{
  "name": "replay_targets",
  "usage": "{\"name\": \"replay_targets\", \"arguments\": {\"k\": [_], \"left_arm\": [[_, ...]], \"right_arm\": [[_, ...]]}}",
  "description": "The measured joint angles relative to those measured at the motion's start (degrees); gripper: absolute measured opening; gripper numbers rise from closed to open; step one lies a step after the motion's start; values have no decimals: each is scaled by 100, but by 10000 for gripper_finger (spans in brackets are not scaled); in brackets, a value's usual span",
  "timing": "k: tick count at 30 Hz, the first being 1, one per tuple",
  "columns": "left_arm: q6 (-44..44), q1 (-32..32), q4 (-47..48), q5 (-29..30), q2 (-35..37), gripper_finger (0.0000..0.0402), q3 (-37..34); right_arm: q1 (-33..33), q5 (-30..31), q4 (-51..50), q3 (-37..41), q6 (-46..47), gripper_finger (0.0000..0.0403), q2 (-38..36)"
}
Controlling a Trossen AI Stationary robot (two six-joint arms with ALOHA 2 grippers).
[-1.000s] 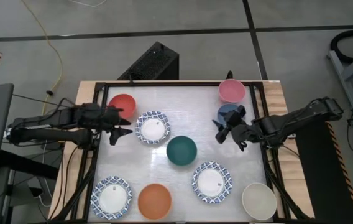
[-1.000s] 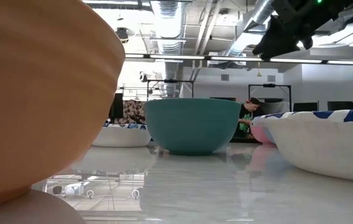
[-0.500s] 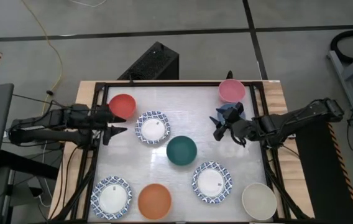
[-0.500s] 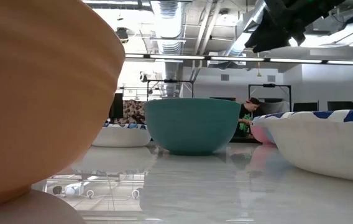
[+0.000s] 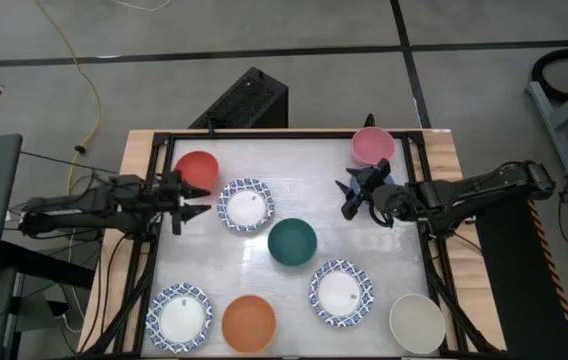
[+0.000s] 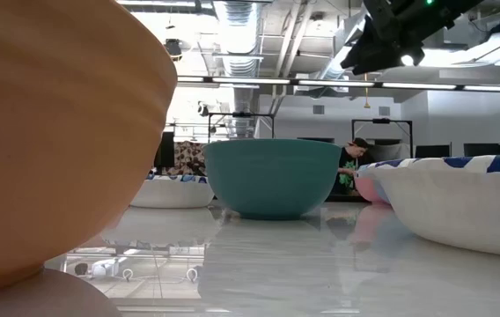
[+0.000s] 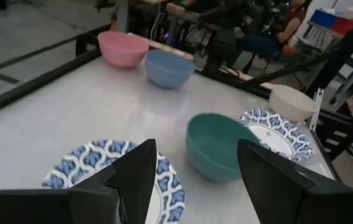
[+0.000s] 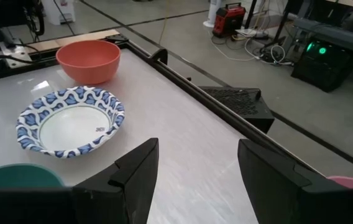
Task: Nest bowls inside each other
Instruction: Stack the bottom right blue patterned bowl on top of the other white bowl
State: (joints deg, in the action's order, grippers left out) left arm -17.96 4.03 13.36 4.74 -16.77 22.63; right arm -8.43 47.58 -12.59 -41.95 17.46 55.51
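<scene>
At the far right of the desk (image 5: 294,160), the right end effector (image 5: 356,194) is hovering with fingers apart and empty, directly over the blue bowl (image 7: 169,67), which is sitting just beside the pink bowl (image 5: 373,145). That makes the right arm the nearer one, with the bowl lying straight below it, so a descent looks like the likely next move. The left end effector (image 5: 190,199), also spread and holding nothing, is hanging just beside the red bowl (image 5: 196,169). The dark green bowl (image 5: 292,242) is waiting mid-desk, between both arms.
</scene>
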Motion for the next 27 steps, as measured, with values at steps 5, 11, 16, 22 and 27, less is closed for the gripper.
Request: {"name": "replay_targets", "arguments": {"k": [5, 11, 16, 22, 27], "left_arm": [[-213, 0, -174, 5, 81, 214, -314], [-273, 2, -435, 12, 82, 214, -330], [-495, 2, -313, 15, 80, 214, -330], [-749, 2, -212, -70, 79, 214, -330], [-936, 2, -107, -661, 78, 214, -330]], "right_arm": [[130, -208, -21, 0, -51, 240, 0], [617, -290, -36, 0, -57, 240, 0], [1045, -910, -30, 0, 21, 240, 90], [1196, -2203, -47, 0, 273, 240, 667], [1067, -3247, -360, -243, 18, 240, 1130]]}}
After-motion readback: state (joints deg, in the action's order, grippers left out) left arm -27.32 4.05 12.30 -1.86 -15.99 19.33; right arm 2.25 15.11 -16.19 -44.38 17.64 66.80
